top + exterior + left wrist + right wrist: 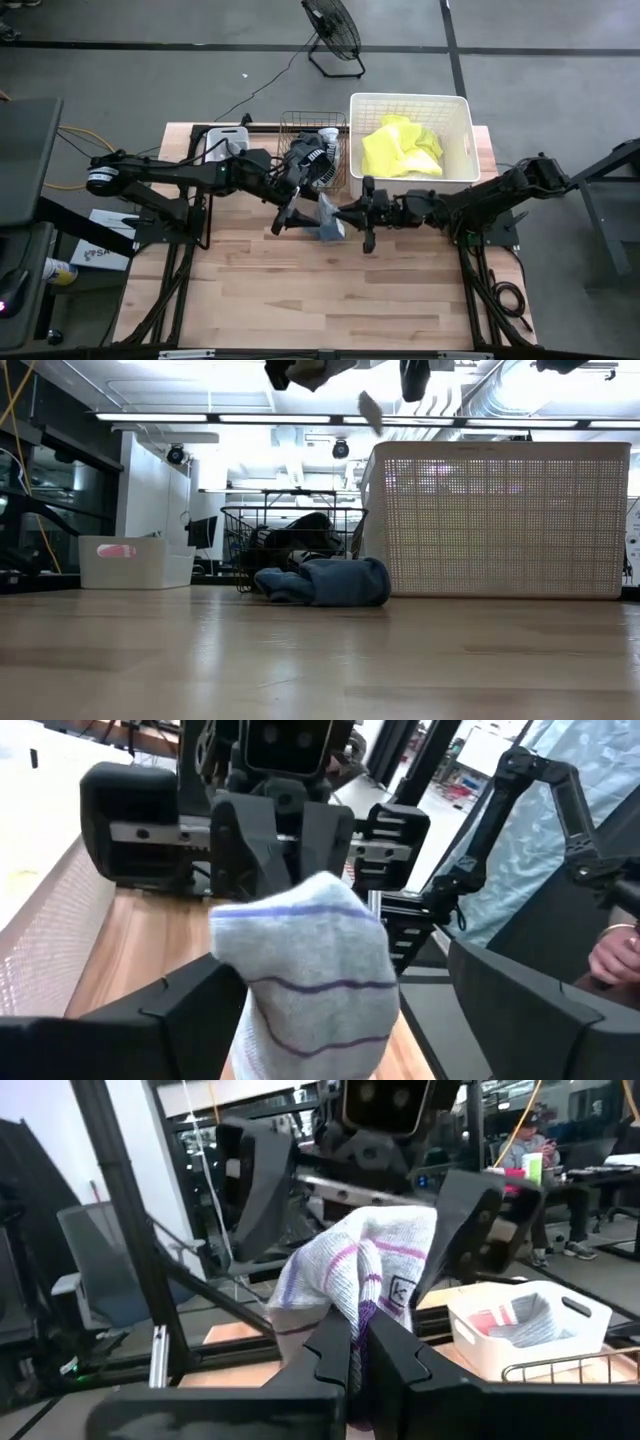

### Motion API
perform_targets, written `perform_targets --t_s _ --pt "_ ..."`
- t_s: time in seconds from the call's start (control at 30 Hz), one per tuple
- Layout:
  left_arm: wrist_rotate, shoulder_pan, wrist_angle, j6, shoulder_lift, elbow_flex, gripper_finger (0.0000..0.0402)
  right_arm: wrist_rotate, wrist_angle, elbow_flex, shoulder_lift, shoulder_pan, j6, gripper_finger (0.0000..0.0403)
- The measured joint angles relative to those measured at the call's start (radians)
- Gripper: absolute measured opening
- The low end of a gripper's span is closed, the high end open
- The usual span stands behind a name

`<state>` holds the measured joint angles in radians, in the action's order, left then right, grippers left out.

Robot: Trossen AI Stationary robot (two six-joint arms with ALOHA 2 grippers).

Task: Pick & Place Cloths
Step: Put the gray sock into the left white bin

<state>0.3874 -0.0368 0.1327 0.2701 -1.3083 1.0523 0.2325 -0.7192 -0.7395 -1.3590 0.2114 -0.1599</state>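
While both arms meet mid-table up high, right tool (352, 212) pinches the grey striped sock (328, 218) | low: grey-blue cloth (325, 581) on table (320, 660) by wire basket (290, 540) | left wrist: left tool (330, 1010) wide around sock | right wrist: fingers (335, 1355) clamped on sock

— Where are your arms?
— Both reach inward and meet mid-table. My left gripper (290, 215) stands spread wide.
— And the right?
— My right gripper (352, 213) looks pinched closed.
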Motion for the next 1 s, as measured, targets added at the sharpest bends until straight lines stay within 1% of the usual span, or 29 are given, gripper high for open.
perform_targets --t_s 0.17,0.3,0.43,0.53,0.63,0.73,1.0 --pt "-0.012 0.000 -0.012 0.000 0.000 0.000 0.0333 0.000 -0.054 0.000 0.000 -0.020 -0.025 0.0005" --pt "-0.048 0.000 -0.031 -0.003 0.000 0.000 0.0333 0.001 -0.110 0.000 0.000 -0.025 -0.028 0.0005" --pt "-0.092 0.000 -0.034 -0.003 0.000 0.000 0.0332 0.000 -0.119 0.000 0.000 -0.025 -0.027 0.0005" --pt "-0.123 0.000 -0.032 -0.011 0.000 0.000 0.0316 0.000 -0.104 0.000 0.000 -0.025 -0.027 0.0005" --pt "-0.133 0.000 -0.025 -0.036 0.000 0.000 0.0275 0.000 -0.101 0.000 0.000 -0.025 -0.027 0.0005" --pt "-0.134 0.000 -0.029 -0.039 0.000 0.000 0.0215 0.000 -0.100 0.000 0.000 -0.025 -0.027 0.0005" --pt "-0.135 0.000 -0.030 -0.038 0.000 0.000 0.0023 0.000 -0.100 0.000 0.000 -0.025 -0.027 0.0007"
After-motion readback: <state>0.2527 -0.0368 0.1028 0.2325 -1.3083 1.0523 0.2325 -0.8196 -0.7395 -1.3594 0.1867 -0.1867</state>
